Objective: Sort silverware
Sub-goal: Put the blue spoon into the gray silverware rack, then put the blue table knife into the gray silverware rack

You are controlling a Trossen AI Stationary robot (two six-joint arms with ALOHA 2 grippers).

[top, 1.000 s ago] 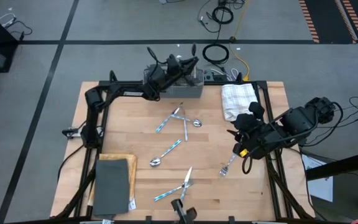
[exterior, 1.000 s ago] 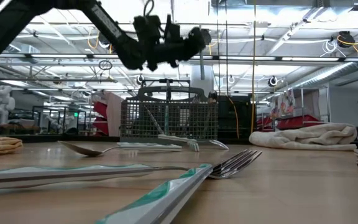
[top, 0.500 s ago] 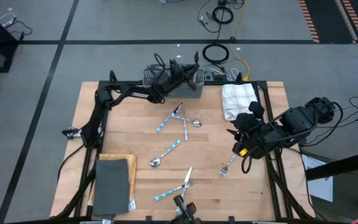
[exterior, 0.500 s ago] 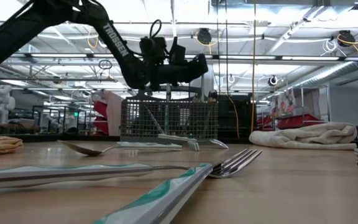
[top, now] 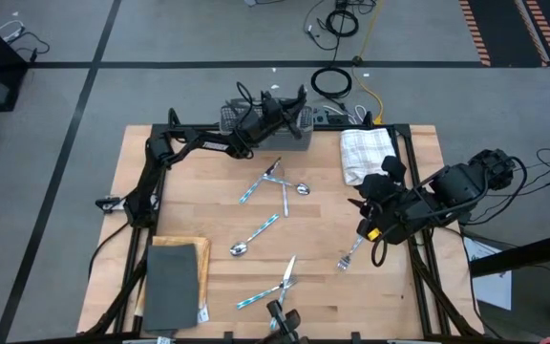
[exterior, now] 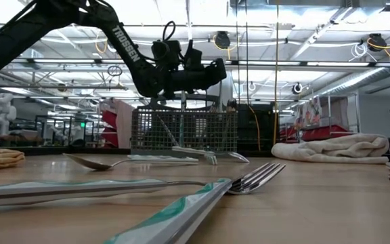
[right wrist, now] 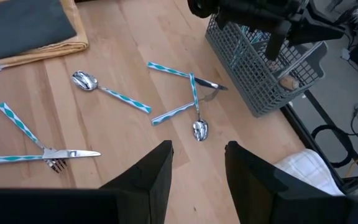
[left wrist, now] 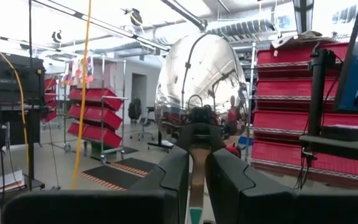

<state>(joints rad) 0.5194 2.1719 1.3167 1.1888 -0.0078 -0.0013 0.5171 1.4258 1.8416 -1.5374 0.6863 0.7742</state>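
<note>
Silverware is scattered mid-frame in the high view, with a fork right of centre. Right gripper hangs open and empty next to that fork in the view. Farther up, left gripper pinches a spoon over the basket.

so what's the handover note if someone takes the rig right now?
Left gripper: over the mesh basket, fingers shut on a spoon, not yet dropped in.
Right gripper: at the table's right side, fingers open, empty.
On the table: a three-piece cluster in front of the basket, a lone spoon, a knife-and-fork pair, a fork beside the right gripper.
Done: basket contents can't be made out.
Left: drop the spoon, then clear those loose pieces.
</note>
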